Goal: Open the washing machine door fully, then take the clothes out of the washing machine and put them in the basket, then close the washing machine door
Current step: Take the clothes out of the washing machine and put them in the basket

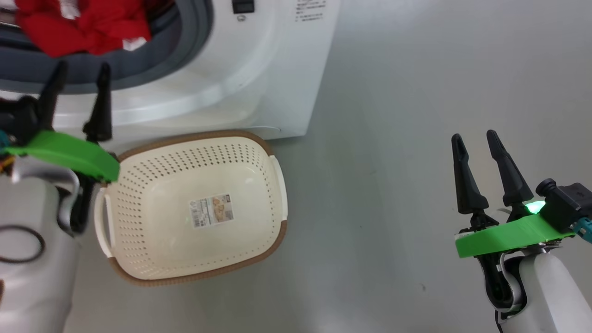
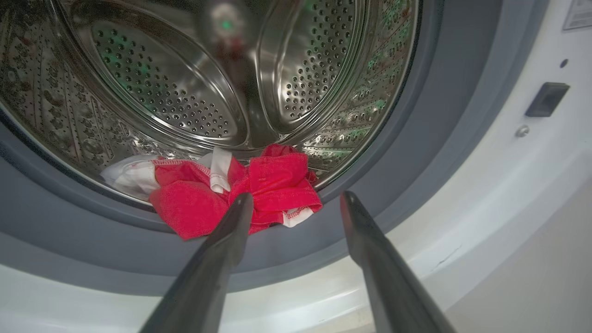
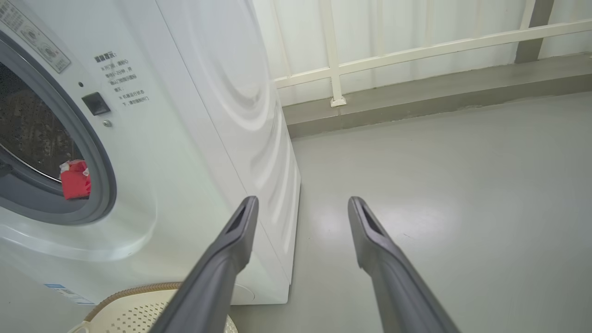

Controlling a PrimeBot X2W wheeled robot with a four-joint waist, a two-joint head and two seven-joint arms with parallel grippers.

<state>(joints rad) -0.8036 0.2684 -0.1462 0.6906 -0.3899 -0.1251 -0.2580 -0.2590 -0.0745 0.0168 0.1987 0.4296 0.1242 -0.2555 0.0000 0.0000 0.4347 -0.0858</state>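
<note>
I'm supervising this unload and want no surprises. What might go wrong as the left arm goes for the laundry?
The red clothes lie bunched on the grey rubber ring. The open left jaws aim partly beside them, so they may pinch only an edge, leaving the white part behind. A loose grip might drop them beside the basket.

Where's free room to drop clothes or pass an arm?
Free: the basket interior, only a sticker on its bottom; the floor bordered by the washing machine, the basket and the right end effector. Crowded: the drum mouth's lower lip, where the red clothes bunch just ahead of the left end effector.
</note>
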